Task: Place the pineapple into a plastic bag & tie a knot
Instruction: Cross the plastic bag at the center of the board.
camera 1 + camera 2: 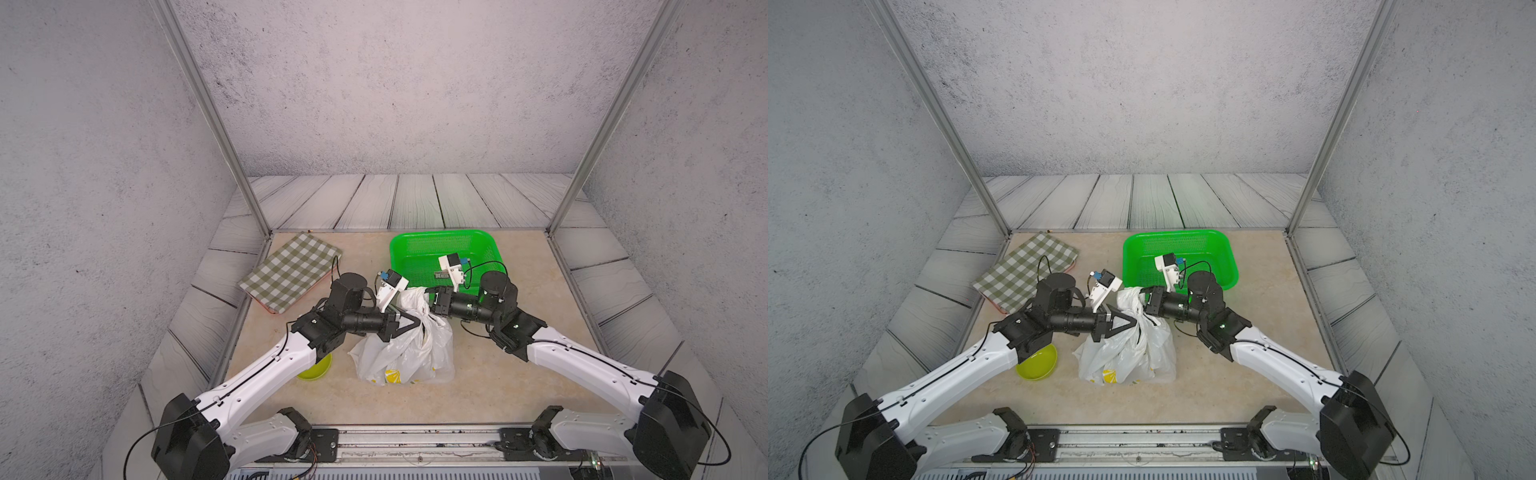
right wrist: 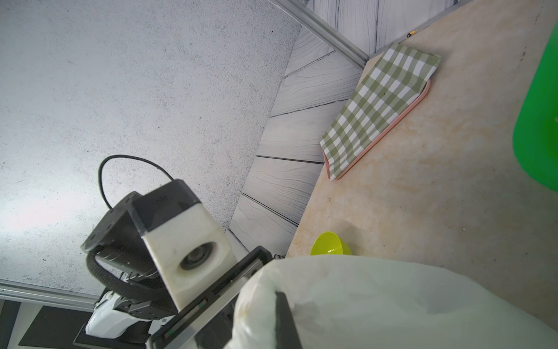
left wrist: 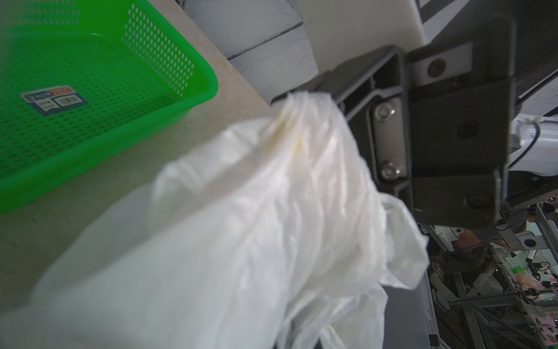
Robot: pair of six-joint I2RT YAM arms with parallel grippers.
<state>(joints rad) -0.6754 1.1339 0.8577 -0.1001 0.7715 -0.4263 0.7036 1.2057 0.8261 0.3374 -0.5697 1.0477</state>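
While both arms meet over the middle of the table (image 1: 498,374), the left gripper (image 1: 415,323) is pinched to a point on a strand of the plastic bag (image 1: 401,357). The right gripper (image 3: 302,90) is clenched on another bunch of the same white film, which the left wrist view shows gathered right at its tips.

From where I stand the two grippers are nearly nose to nose. The left one points across toward the right one, and the right one points back from just beyond it, on the far side.

Beneath them both, the bag stands on the table. Its long axis runs roughly upright from the lemon-printed bottom to the gathered top, so its body lies below either gripper and slightly to the near side. Neither arm is plainly the nearer, since both have hold of it.

I can't make out a finished knot. The crumpled film hides whether the pineapple is inside, though the bag does bulge.

My guess is that the coming move turns on the two short strands between the tips. They have to cross, and one has to pass under the other, with hardly any slack to spare.

Behind the right gripper sits a green basket (image 1: 440,234). A checked cloth (image 1: 291,270) lies out beyond the left gripper's wrist, and a lime bowl (image 1: 320,370) sits under the left arm.
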